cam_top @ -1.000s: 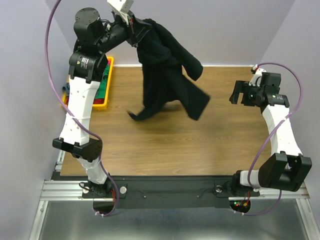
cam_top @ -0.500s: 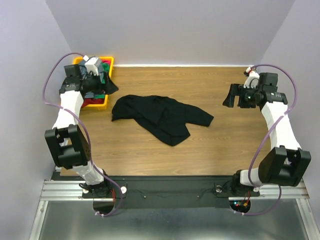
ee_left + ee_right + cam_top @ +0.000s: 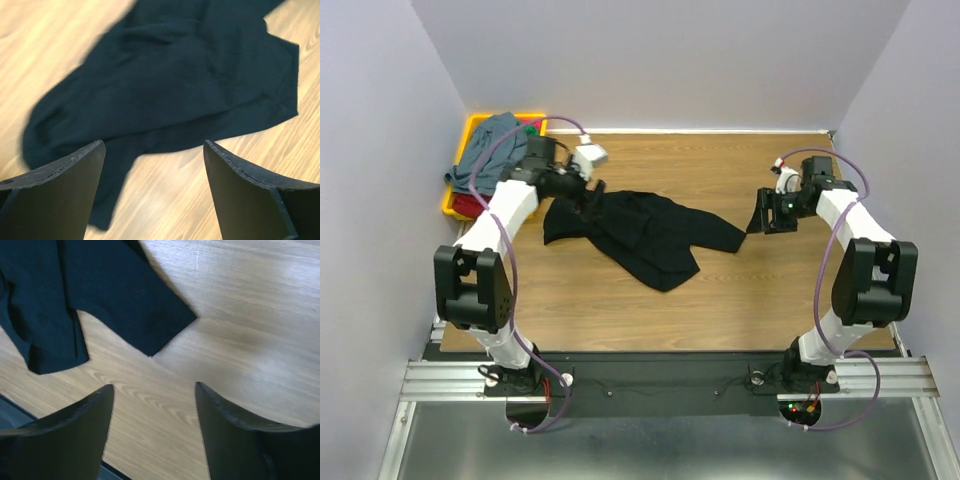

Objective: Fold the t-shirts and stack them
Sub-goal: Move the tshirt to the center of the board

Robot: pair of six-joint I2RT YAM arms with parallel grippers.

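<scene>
The black t-shirt (image 3: pixel 645 235) lies in a rumpled heap on the worktop (image 3: pixel 720 300), a little left of the middle. Its body is bunched and overlapping itself, and one sleeve (image 3: pixel 140 310) is flung out flat toward the right. It is not spread, let alone folded, so the step in hand looks to be laying it flat. The left hand (image 3: pixel 152 150) hangs above the shirt's far left end with its fingers apart and nothing between them; only cloth and wood show below. The right hand (image 3: pixel 154 387) sits just right of the sleeve's end, over bare wood, also with its fingers apart and empty. To do this well, each hand should probably pinch a single layer at an outer edge, the left at the bunched end and the right at the sleeve cuff or the hem next to it. They can then draw the cloth apart and low across the wood so the folds slide out. Grabbing into the thick middle would likely lift several layers and keep the tangle. At the far left corner a grey-blue t-shirt (image 3: pixel 485 145) drapes over the yellow tray (image 3: pixel 451 203), waiting its turn.
</scene>
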